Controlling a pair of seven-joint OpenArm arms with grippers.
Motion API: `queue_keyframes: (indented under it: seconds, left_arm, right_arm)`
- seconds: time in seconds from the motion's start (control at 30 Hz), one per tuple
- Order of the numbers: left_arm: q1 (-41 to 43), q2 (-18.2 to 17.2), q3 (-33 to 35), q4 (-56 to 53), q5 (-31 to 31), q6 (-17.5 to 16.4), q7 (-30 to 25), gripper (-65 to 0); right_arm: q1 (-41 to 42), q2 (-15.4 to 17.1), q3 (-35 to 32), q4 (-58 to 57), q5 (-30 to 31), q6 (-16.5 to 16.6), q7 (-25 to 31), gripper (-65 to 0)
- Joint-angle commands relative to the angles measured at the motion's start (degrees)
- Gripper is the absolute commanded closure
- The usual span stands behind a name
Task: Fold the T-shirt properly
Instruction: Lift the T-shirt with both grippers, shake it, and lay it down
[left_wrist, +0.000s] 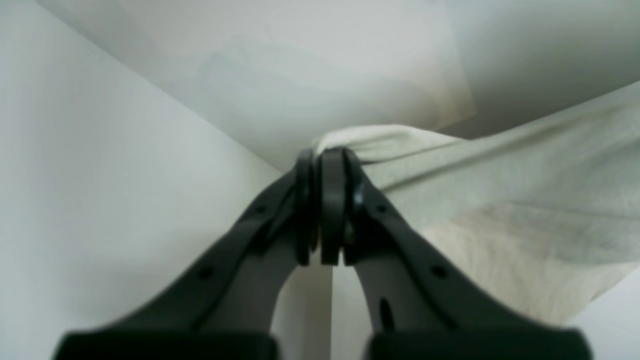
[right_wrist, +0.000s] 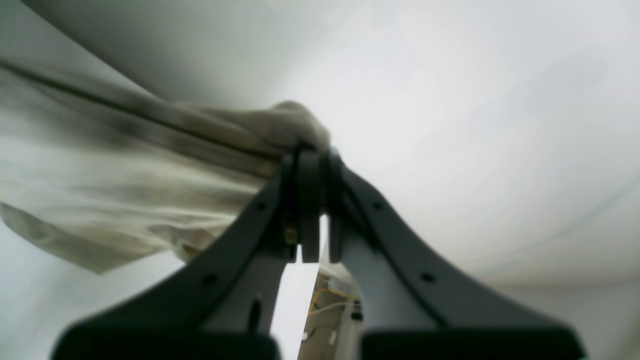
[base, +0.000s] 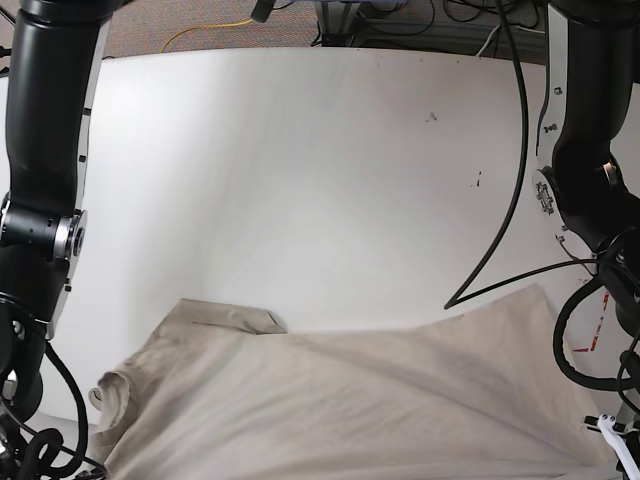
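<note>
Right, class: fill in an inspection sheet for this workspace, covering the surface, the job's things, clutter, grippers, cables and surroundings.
Surface: white table, a few small dark specks.
Job's things: khaki T-shirt, unfolded, wrinkled, spread along the near edge.
Clutter: nothing seen.
Grippers: left gripper shut on a bunched edge of the T-shirt; right gripper shut on another bunch.
Cables: black cable hanging by the right arm; yellow cable on the floor.
Surroundings: carpet beyond the table.

1. We see the T-shirt (base: 340, 400) spread across the table's (base: 300, 180) near edge, between our two arms.
2. Behind the table's far edge lie cables (base: 200, 30) on the floor.
</note>
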Motion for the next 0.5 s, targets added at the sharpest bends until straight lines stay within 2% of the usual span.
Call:
queue_keyframes:
  seconds: [0.0, 0.47]
  left_arm:
    - [-0.6, -0.4, 0.0, 1.2, 0.1, 0.1, -1.2, 0.0]
    - [15.2, 0.0, -0.1, 4.2, 0.1, 0.1, -1.2, 0.0]
  right_arm:
    - [3.1, 1.8, 1.2, 2.6, -1.0, -0.1, 1.0, 0.0]
    - [-24.1, 1.6, 9.6, 15.1, -1.0, -0.1, 1.0, 0.0]
